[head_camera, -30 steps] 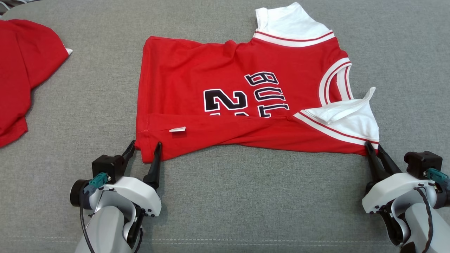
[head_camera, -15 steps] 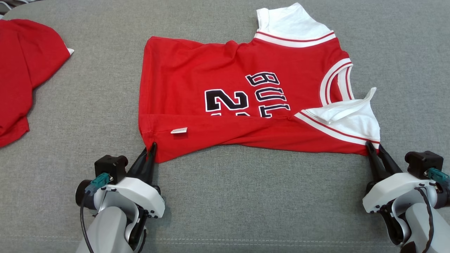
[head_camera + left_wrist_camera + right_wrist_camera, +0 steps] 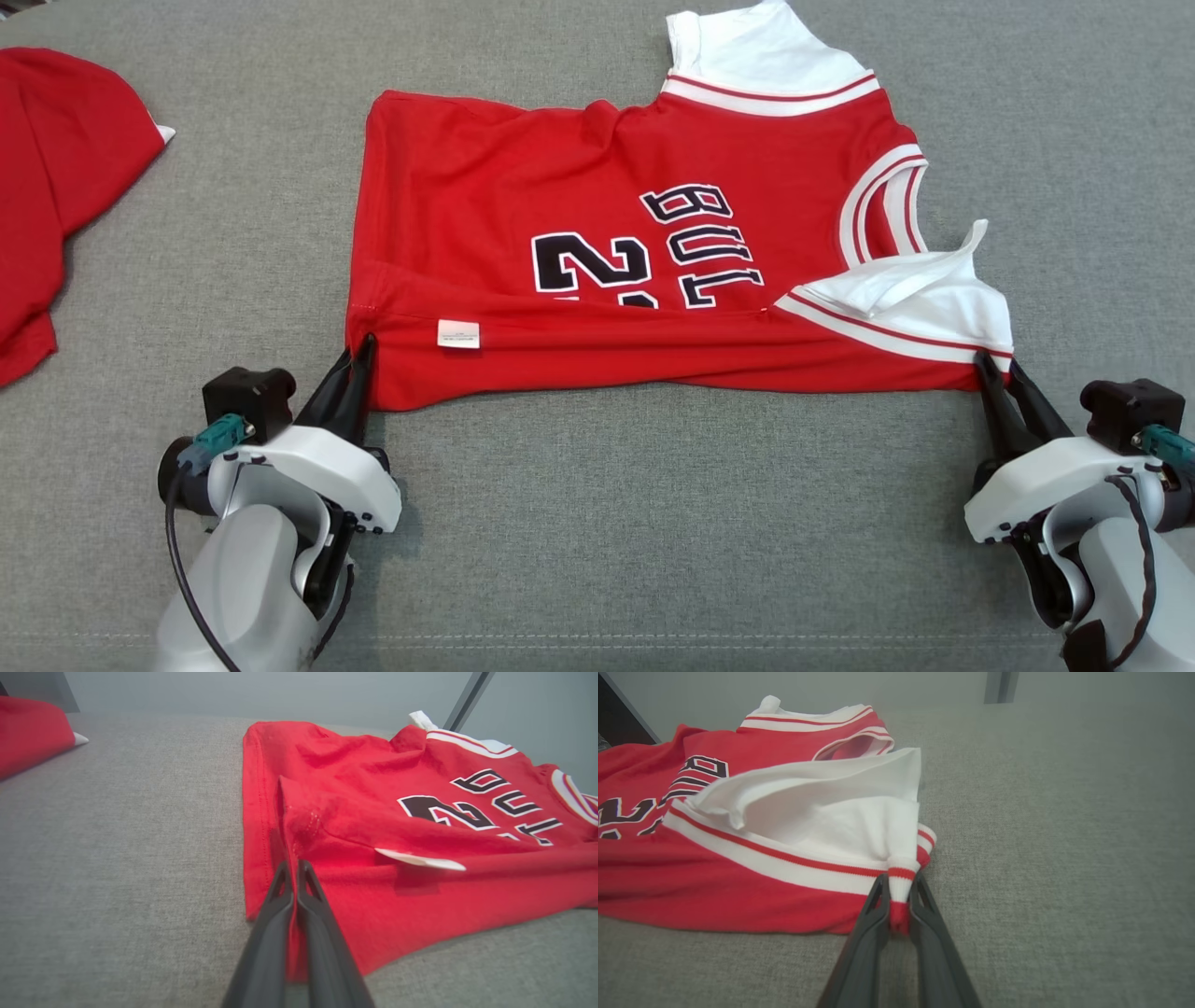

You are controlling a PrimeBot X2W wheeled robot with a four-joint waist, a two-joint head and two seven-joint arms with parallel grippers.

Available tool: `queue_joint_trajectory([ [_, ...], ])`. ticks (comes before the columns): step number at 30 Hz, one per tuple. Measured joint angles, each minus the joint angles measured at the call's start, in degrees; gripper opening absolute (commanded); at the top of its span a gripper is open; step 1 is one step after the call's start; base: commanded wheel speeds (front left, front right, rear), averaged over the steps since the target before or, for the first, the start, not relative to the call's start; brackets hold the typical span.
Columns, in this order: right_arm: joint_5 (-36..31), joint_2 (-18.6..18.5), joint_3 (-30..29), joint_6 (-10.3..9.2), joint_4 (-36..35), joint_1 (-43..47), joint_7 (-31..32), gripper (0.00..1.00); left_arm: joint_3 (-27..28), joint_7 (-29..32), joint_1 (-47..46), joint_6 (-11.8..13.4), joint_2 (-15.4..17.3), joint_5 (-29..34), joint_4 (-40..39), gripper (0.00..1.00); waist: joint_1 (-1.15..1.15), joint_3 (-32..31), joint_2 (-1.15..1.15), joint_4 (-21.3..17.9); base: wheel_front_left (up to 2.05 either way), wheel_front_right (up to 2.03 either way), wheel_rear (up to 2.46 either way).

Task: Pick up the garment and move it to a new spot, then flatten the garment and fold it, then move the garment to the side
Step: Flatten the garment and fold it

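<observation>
Head view: a red basketball jersey point(image 3: 560, 187) lies part-folded on the grey fabric surface point(image 3: 653, 523), the left gripper point(image 3: 362, 345) clamped on its near hem corner, the right gripper point(image 3: 996, 364) pinching its near white sleeve edge

Grey woven fabric surface point(image 3: 597, 523), plain pale grey wall point(image 3: 261, 690) behind, soft even light

Soft, matt red-and-white cloth on the garment point(image 3: 523, 177); rough grey woven upholstery point(image 3: 653, 523) beneath; smooth, dark, dull plastic on the left gripper point(image 3: 293, 865).
</observation>
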Motion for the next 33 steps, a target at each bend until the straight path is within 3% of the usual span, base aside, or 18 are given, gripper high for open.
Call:
queue_joint_trajectory([
  [18, 1.1, -0.1, 2.3, 0.0, 2.3, 2.0, 0.0, 0.0, -12.7, 0.0, -3.4, -0.2, 2.1, -15.0, 15.2, 0.0, 0.0, -5.3, 0.0, 0.0, 0.0, 0.0, 0.0],
  [33, 3.0, 0.0, 3.7, 0.02, 3.6, 8.9, 0.0, 0.0, -18.1, 0.0, 1.6, -0.3, 2.8, -18.5, 19.8, 0.0, 0.0, -13.7, 0.0, 0.3, 0.0, 0.0, 0.0],
])
